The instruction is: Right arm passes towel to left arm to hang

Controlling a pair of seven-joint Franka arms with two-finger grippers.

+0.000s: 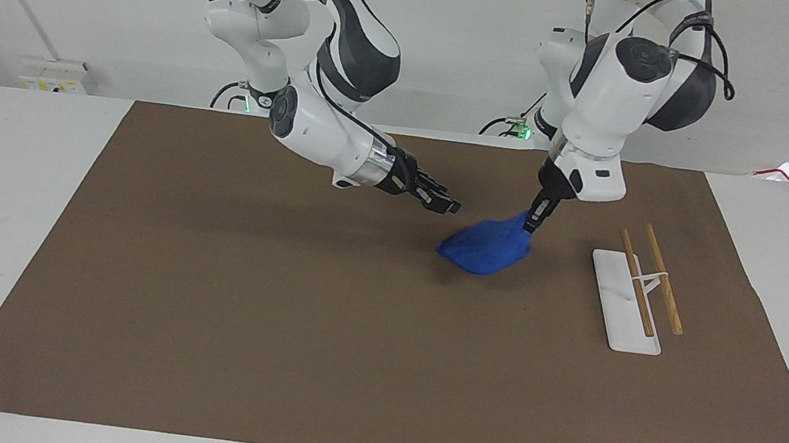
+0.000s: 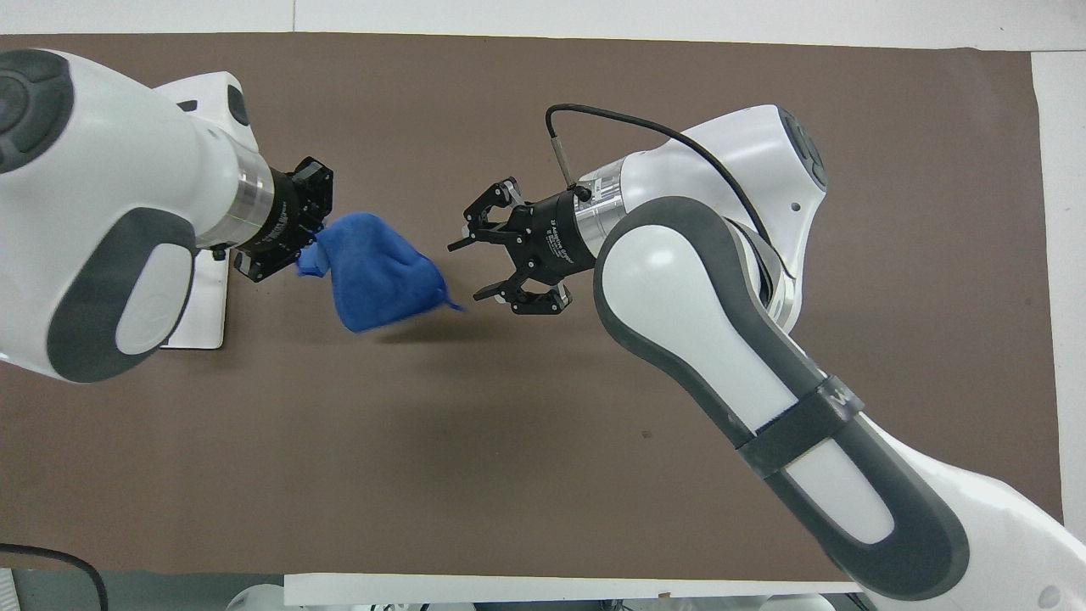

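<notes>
The royal-blue towel [image 1: 487, 245] hangs bunched from my left gripper [image 1: 534, 220], which is shut on its upper corner above the brown mat. In the overhead view the towel [image 2: 373, 271] trails from the left gripper [image 2: 310, 246] toward the table's middle. My right gripper [image 1: 445, 203] is open and empty in the air over the mat, apart from the towel; its spread fingers [image 2: 465, 243] show in the overhead view, where the right gripper [image 2: 471, 270] points at the towel.
A white rack [image 1: 625, 298] with two wooden rods [image 1: 663, 278] stands on the mat toward the left arm's end. In the overhead view my left arm covers most of the rack [image 2: 199, 297]. The brown mat [image 1: 278, 327] covers most of the table.
</notes>
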